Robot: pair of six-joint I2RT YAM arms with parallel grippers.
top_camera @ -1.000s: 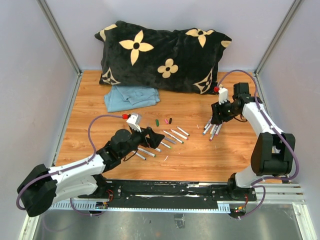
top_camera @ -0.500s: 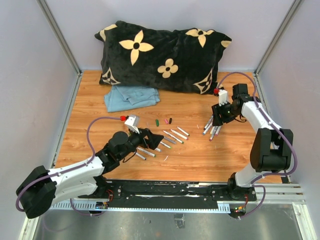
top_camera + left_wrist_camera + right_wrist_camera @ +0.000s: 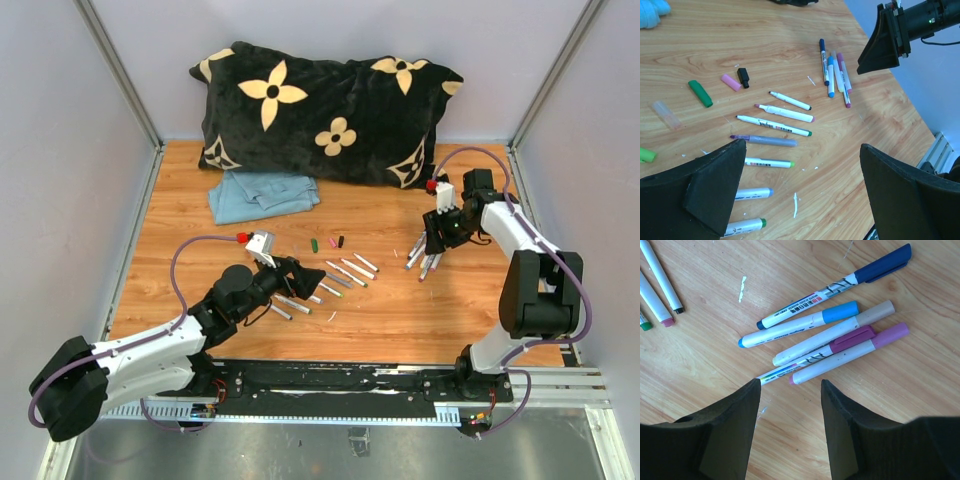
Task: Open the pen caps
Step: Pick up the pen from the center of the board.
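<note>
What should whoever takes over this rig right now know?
Left tool: open, empty, hovering at the row of uncapped-looking pens.
Right tool: open, empty, above five capped pens.
A loose green cap, pink cap and black cap lie on the table beyond the row.
Done: those caps are off.
Left: the five capped pens.

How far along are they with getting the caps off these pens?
Done: several uncapped pens lie in a row, with a green cap, pink cap and black cap loose nearby. In hand: nothing; left hand and right hand are open. Left: five caps on the pen cluster before the right hand.
</note>
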